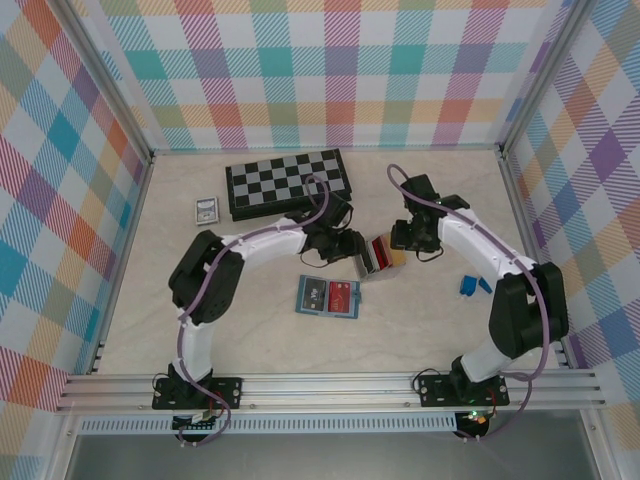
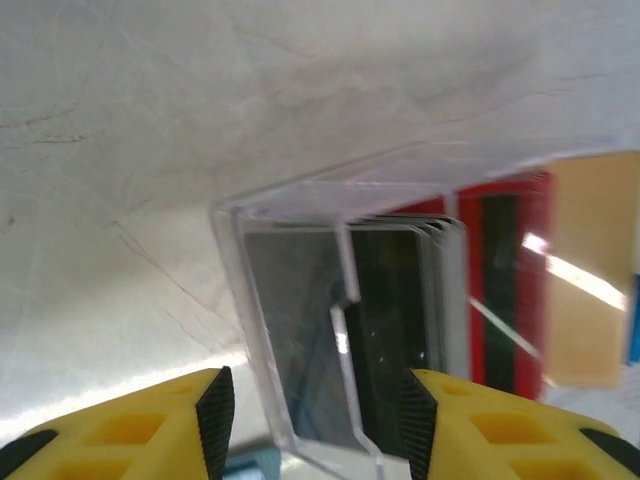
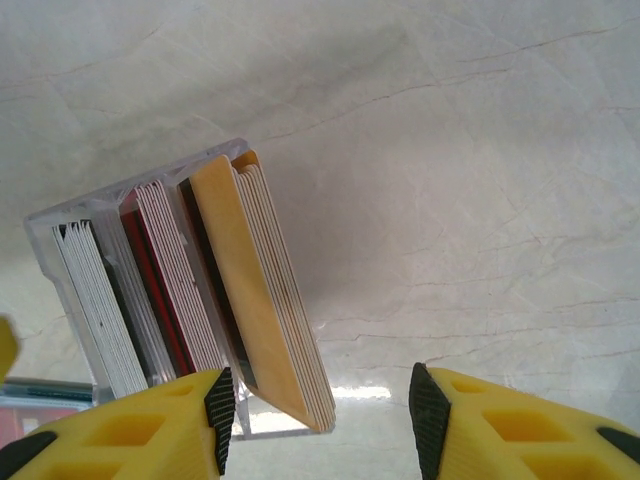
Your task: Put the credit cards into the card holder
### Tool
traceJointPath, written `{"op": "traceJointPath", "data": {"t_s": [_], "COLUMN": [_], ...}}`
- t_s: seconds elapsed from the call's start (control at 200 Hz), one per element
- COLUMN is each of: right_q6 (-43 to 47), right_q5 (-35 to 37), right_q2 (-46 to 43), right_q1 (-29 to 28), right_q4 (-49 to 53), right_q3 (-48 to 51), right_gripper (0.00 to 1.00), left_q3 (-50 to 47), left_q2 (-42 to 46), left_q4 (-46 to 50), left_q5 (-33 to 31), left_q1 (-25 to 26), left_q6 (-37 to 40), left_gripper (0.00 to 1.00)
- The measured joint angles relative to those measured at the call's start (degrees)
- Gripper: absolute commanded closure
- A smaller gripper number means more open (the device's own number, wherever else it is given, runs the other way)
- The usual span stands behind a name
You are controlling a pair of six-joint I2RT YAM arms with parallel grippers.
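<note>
The card holder [image 1: 309, 308], a teal-blue wallet, lies open on the table with a dark card and a red card [image 1: 342, 296] in it. Behind it a clear box [image 1: 378, 258] holds upright stacks of credit cards. The left wrist view shows dark [image 2: 395, 320], red [image 2: 510, 280] and tan [image 2: 590, 280] cards. My left gripper [image 1: 350, 246] [image 2: 315, 425] is open around the box's near corner. My right gripper [image 1: 400, 243] [image 3: 325, 420] is open too. The leaning orange-tan stack [image 3: 250, 290] sits between its fingers, close to the left pad [image 3: 220, 415].
A black-and-white chessboard [image 1: 287, 183] lies at the back, with a small silver-framed rectangle [image 1: 207, 208] to its left. Two small blue pieces [image 1: 470, 285] lie to the right by my right arm. Checked walls close in the table on three sides.
</note>
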State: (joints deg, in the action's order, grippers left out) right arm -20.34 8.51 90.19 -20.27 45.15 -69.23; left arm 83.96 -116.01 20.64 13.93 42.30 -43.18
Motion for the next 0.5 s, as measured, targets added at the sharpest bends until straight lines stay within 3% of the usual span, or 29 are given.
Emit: {"op": "traceJointPath", "data": {"t_s": [0.255, 0.5], "right_q6": [1.73, 2.89], "right_q5": [-1.07, -1.62], "right_q2": [1.73, 3.80], "right_q1": [0.13, 0.42], "right_q4": [0.00, 0.15], "right_q3": [-0.90, -1.66], "right_gripper": [0.48, 0.48], "left_q3": [4.68, 5.03], "left_q2": [-5.31, -5.81], "left_q4": [1.92, 1.90], "left_q5": [0.85, 1.42], "left_q1": [0.04, 0.07], "left_q6": [-1.88, -2.45], "left_gripper": [0.51, 0.58]}}
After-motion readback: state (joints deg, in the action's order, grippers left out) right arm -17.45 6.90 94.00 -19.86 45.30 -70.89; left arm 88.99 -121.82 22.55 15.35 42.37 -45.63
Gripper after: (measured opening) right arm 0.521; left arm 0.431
